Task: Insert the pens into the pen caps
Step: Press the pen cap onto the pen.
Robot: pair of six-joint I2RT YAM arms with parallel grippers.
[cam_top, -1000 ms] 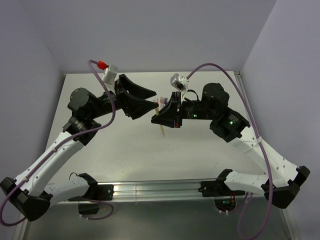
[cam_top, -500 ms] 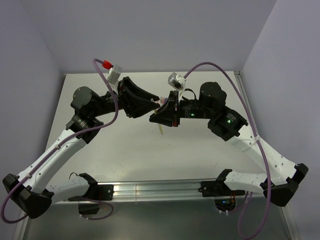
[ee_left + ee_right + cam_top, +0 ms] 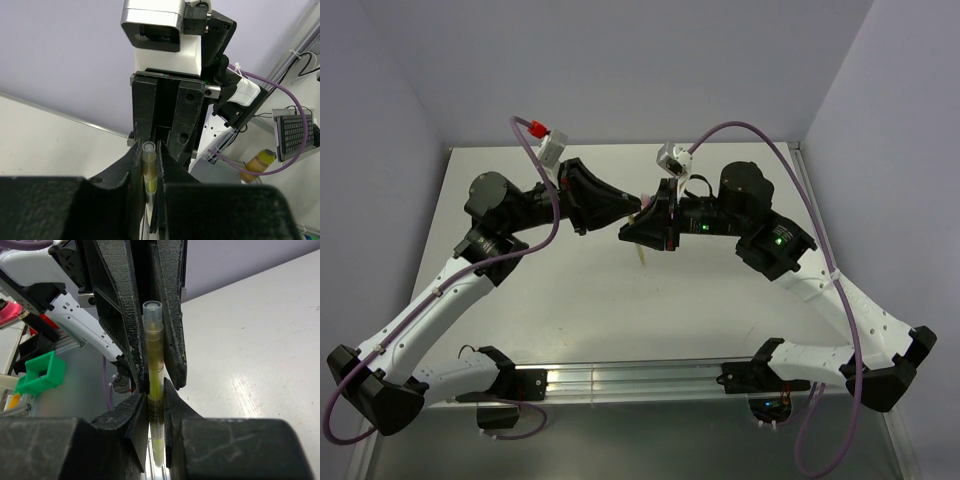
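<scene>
Yellow pen, above the table, is pinched in my right gripper. My left gripper sits tight on it just below the clear cap. This pair looks nearly joined; other pens are hidden.

I see a pale grey tabletop boxed in by 3 plain lavender walls: 1 along its left edge, 1 along its far edge and 1 along its right edge. An aluminium rail runs along the near edge. The light is soft and even, with a dull glare on the tabletop in my right wrist view. Past the enclosure, my left wrist view shows a keyboard, and the right wrist view shows a green plastic bracket.
</scene>
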